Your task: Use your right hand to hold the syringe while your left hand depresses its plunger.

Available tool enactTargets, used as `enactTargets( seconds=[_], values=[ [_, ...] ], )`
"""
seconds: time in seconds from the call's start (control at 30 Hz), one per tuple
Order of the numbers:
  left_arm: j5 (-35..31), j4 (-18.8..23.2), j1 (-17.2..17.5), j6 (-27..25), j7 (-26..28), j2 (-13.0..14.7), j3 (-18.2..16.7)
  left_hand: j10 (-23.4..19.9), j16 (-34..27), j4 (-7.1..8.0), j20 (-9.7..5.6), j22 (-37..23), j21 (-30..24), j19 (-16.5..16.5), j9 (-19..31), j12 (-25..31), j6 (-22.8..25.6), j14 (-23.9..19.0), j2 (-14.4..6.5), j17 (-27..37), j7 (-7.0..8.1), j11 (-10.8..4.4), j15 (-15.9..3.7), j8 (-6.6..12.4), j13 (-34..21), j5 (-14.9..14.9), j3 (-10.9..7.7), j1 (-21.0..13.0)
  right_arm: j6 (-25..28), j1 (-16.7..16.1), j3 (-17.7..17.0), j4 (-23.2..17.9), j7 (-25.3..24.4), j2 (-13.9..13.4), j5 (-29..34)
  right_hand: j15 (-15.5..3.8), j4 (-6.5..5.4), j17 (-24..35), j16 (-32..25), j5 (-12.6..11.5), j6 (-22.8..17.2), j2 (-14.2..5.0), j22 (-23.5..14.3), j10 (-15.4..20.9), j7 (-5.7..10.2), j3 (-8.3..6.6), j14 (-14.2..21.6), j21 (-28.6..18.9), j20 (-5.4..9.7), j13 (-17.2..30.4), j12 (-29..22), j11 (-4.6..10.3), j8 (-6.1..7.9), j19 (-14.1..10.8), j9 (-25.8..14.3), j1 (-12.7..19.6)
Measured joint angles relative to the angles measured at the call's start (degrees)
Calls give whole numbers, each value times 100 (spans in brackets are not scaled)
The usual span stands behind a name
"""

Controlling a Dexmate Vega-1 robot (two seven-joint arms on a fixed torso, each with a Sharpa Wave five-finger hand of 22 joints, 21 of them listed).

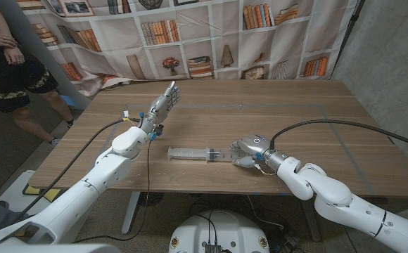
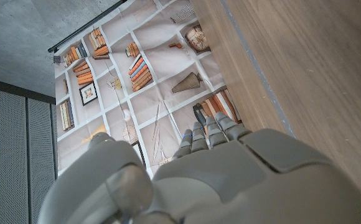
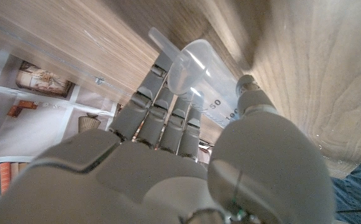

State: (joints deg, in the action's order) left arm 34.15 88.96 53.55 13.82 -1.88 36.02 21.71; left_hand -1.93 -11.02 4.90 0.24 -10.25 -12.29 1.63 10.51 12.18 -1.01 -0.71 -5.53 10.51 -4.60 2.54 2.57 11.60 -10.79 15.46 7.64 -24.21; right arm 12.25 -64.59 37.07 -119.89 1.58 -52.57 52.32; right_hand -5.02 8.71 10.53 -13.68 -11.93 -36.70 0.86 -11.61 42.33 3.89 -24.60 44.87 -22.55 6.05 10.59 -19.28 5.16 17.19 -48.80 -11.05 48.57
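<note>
Syringe [image 1: 198, 153] lies flat on the wooden surface [image 1: 330, 126] near the front edge, barrel clear, its right end hidden under the right hand [image 1: 251, 151]. Plunger end hard to make out in the head view. Right wrist view: syringe [image 3: 196, 71] nozzle and barrel blurred, printed marks "50" and "100" readable on the barrel. Right hand [image 3: 168, 168] fingers [image 3: 162, 115] curl around the barrel, thumb on the other side, not yet closed on it. Left hand [image 1: 160, 107] well apart from the syringe, raised over the surface, fingers straight and together, holding nothing. A person [image 1: 7, 56] stands at back left, cut off by the frame.
</note>
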Motion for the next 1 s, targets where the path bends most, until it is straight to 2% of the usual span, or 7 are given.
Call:
enactTargets(
  seconds=[0.23, 0.33, 0.43, 0.77, 1.0],
  values=[
    [4, -34, -21, 2, 3, -16, 2, -12, 0, 0, 0, 0, 0, 0, 0, 0, 31, 0, 29, 0, -31, 13, 0, 0, 0, 0, 0, -31, 91, 29, 34, 56, -59, 72, 5, -16, 71, 0, 28, 20, -52, -60, 5, 32, -29, -137, 113, -77, 32, -13, 38, -1, -27, -73, -3, 181],
    [5, -46, -31, 2, 4, -20, 3, -31, 0, 0, 0, 0, 0, 0, 0, 0, 31, 0, 14, 0, -31, 32, 0, 0, 0, -22, 0, -91, 121, 47, 51, 93, -111, 102, 5, -57, 78, 0, 40, 24, -175, -7, 0, 161, -32, -194, 261, -134, 50, -25, 77, 42, -43, -156, -3, 234],
    [5, -56, -38, 9, 7, -25, 3, -31, 0, 0, 0, 0, 0, -1, 0, 0, 31, 0, 13, 0, -31, 32, 0, 0, 0, -22, 0, -91, 127, 78, 76, 143, -160, 136, 5, -111, 100, 0, 40, 76, -308, 61, -12, 307, -41, -261, 468, -205, 64, -26, 97, 19, -61, -249, -3, 301],
    [14, -85, -42, 41, 32, -30, -24, -30, 0, 17, -1, 0, 0, -1, 0, 0, 31, 0, 13, 0, -31, 32, 0, 0, 0, -22, 17, -89, 31, 173, 139, 300, -395, 172, -5, -321, 109, 23, 27, 177, -725, 204, -82, 837, -236, -271, 1209, -593, 182, -16, 119, -10, -42, -615, 7, 444],
    [19, -116, -56, 67, 37, -33, -45, -50, 0, 17, -1, 0, 0, -1, 0, 0, 31, -30, -39, 0, -31, 12, 30, 0, 0, -35, 17, -38, -79, 211, 155, 377, -598, 172, -15, -369, 109, 60, 0, 197, -901, 279, -94, 1028, -268, -271, 1391, -719, 203, 0, 124, -7, -42, -676, -4, 518]
  ],
)
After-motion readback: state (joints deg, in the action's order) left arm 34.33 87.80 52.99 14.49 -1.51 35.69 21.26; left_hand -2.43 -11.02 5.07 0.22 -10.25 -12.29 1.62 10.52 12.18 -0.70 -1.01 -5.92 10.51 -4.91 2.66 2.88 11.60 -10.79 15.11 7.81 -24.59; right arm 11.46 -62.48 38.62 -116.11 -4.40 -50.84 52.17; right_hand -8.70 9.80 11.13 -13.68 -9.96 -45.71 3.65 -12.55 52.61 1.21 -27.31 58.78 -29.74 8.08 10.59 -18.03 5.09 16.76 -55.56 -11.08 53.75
